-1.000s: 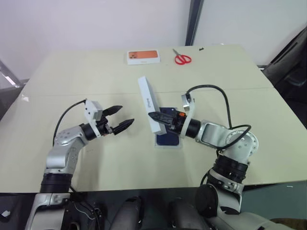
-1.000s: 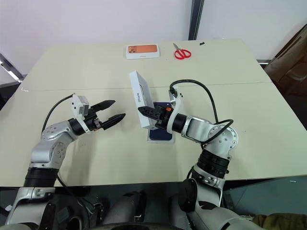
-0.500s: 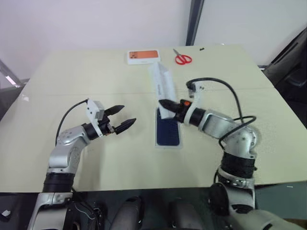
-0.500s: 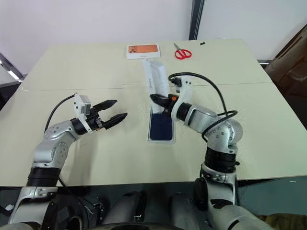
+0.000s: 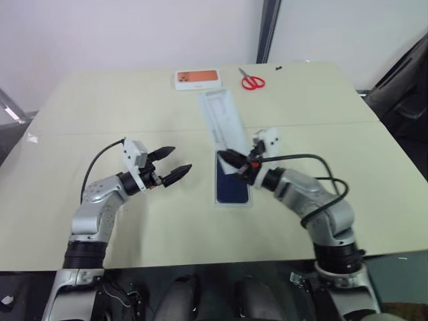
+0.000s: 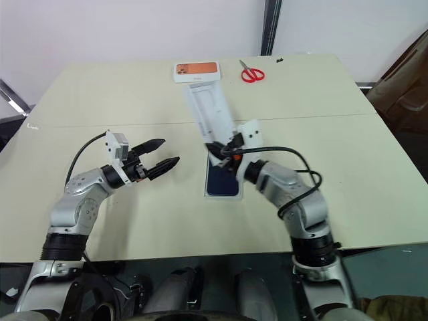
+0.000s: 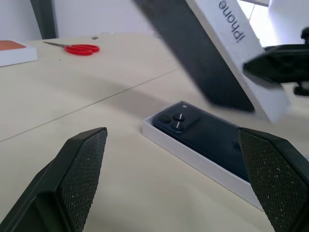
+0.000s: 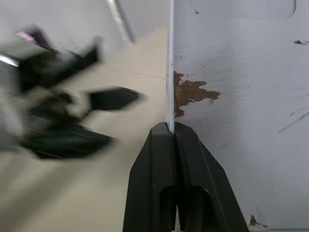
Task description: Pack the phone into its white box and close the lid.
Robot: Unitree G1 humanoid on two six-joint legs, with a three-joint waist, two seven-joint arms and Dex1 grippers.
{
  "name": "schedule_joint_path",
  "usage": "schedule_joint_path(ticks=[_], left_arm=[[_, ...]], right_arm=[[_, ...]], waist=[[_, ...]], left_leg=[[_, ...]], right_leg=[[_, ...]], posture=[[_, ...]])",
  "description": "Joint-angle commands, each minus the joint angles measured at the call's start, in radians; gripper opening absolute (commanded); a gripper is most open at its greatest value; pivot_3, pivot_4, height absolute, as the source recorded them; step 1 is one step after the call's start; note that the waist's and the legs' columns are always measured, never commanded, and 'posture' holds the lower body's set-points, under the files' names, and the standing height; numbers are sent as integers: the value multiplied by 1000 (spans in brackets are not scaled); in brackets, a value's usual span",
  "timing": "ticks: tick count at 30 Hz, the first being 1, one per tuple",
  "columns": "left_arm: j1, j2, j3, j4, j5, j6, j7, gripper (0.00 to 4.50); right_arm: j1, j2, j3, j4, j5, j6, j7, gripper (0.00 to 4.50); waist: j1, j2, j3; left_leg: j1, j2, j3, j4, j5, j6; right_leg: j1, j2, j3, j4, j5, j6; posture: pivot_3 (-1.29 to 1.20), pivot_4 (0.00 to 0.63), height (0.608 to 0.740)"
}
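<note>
1. The table (image 5: 100, 107) bears the white box (image 7: 203, 163), lying just below the right gripper (image 6: 215, 151) with the phone (image 5: 233, 183) already inside.
2. The lid (image 6: 212, 114), its white inside facing up, rises tilted away from that gripper's fingertips, which are clamped on its near rim.
3. The left gripper (image 5: 175, 163), fingers spread and empty, hovers well apart from the box.
4. Step in hand: closing. Next, the lid likely needs turning over and lining up above the box.

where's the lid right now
In the left eye view the lid is held tilted near the table's middle, its white inside facing up, pinched at its near end by the right gripper, just above the phone lying in the white box.
</note>
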Motion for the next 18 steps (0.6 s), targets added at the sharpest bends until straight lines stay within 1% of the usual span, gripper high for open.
schedule_joint_path(ticks=[1, 4, 5, 8, 13, 18], left_arm=[[-15, -1, 9, -23, -11, -5, 2, 4500], [-19, -1, 10, -24, -14, 1, 4, 4500], [-19, 2, 11, -26, -16, 3, 3, 4500], [-21, 8, 16, -30, -21, 8, 1, 4500], [-17, 6, 21, -36, -23, 11, 3, 4500], [13, 3, 2, -65, -28, 26, -13, 4500]], right_arm=[[-21, 76, -48, 2, 95, 13, -28, 33], [-33, 124, -82, 24, 194, 81, -48, 33], [-33, 138, -100, 36, 252, 139, -66, 33], [-19, 142, -124, 50, 354, 260, -102, 33], [-14, 127, -170, 99, 464, 400, -146, 33], [-19, 148, -219, 144, 521, 429, -225, 33]], waist=[[5, 0, 0], [5, 0, 0], [5, 0, 0], [0, 0, 0], [-1, 0, 0], [-1, 0, 0]], left_leg=[[0, 0, 0, 0, 0, 0], [0, -1, -1, 0, 0, 0], [0, -1, -1, 0, 0, 0], [0, -1, -1, -1, 0, 0], [0, -1, -1, -1, 0, 0], [1, -1, -1, -1, 0, 0]], right_leg=[[0, 0, 0, 0, 0, 0], [1, 0, -1, -1, 0, 0], [1, 0, -1, -1, 0, 0], [0, 0, -1, -1, 0, 0], [0, 0, -1, -1, 0, 0], [1, 0, -1, -1, 0, 0]], posture=[[0, 150, 734], [0, 150, 734], [0, 150, 734], [0, 150, 734], [0, 150, 734], [0, 150, 734]])
